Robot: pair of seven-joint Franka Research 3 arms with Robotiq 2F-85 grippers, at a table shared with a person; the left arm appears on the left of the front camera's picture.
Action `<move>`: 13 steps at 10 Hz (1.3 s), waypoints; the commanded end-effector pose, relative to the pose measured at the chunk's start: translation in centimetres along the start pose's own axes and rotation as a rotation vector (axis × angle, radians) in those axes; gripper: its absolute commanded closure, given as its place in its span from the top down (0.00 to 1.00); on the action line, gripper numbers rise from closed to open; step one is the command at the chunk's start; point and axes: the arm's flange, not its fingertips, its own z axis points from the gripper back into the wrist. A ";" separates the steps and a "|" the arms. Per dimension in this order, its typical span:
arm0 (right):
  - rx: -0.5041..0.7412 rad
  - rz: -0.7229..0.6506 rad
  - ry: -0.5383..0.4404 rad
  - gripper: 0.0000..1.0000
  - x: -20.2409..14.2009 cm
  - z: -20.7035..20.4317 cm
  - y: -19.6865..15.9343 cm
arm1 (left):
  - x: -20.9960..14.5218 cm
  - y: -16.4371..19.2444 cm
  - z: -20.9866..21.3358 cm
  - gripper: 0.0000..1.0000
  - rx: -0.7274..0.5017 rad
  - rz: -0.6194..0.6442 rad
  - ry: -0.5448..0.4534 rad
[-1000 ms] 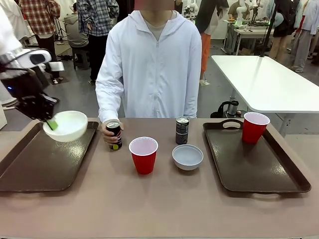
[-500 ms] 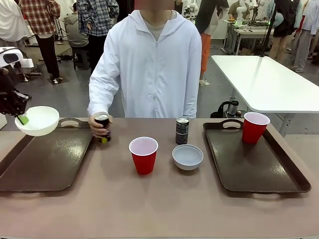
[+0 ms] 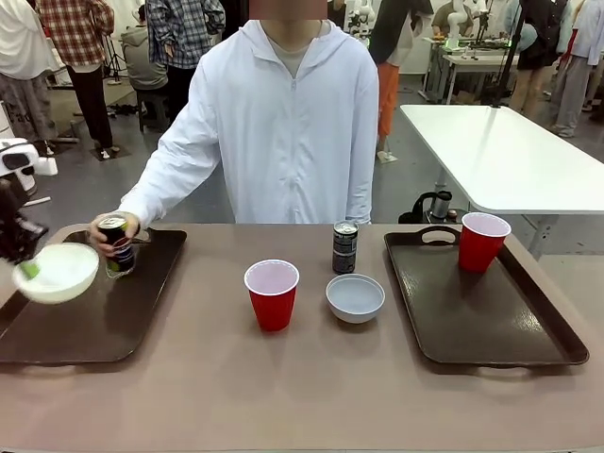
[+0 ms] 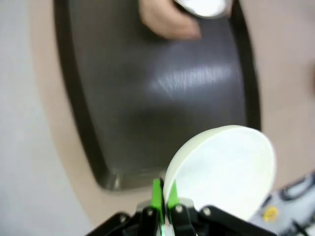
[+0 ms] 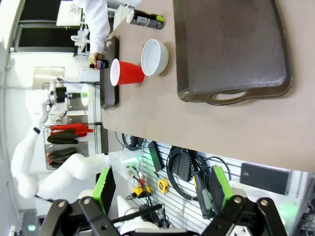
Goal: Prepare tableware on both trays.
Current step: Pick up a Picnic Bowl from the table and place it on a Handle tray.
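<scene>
Pinching the rim, left claw point(image 4: 165, 191) holds white bowl point(image 4: 224, 169) out sideways.

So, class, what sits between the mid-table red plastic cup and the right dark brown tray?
A small round white bowl, with a dark drink can behind it, in the front view.

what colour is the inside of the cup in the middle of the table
White inside, red outside; the cup shows best in the front view.
</scene>
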 end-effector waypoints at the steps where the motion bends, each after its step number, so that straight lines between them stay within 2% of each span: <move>1: 0.015 0.001 -0.004 1.00 0.0 0.0 0.0 | -8.5 1.0 4.6 0.00 0.034 -0.081 0.032; 6: 0.015 0.001 -0.004 1.00 0.0 0.0 0.0 | -7.5 1.2 3.9 0.00 -0.017 -0.034 0.011; 8: 0.015 0.001 -0.004 1.00 0.0 0.0 0.0 | -6.5 1.1 3.3 0.00 -0.030 -0.009 -0.049; 10: 0.015 0.001 -0.004 1.00 0.0 0.0 0.0 | -4.8 0.5 1.2 0.00 -0.077 -0.019 -0.116; 13: 0.015 0.001 -0.004 1.00 0.0 0.0 0.0 | -3.0 0.4 -3.1 0.00 -0.101 -0.032 -0.142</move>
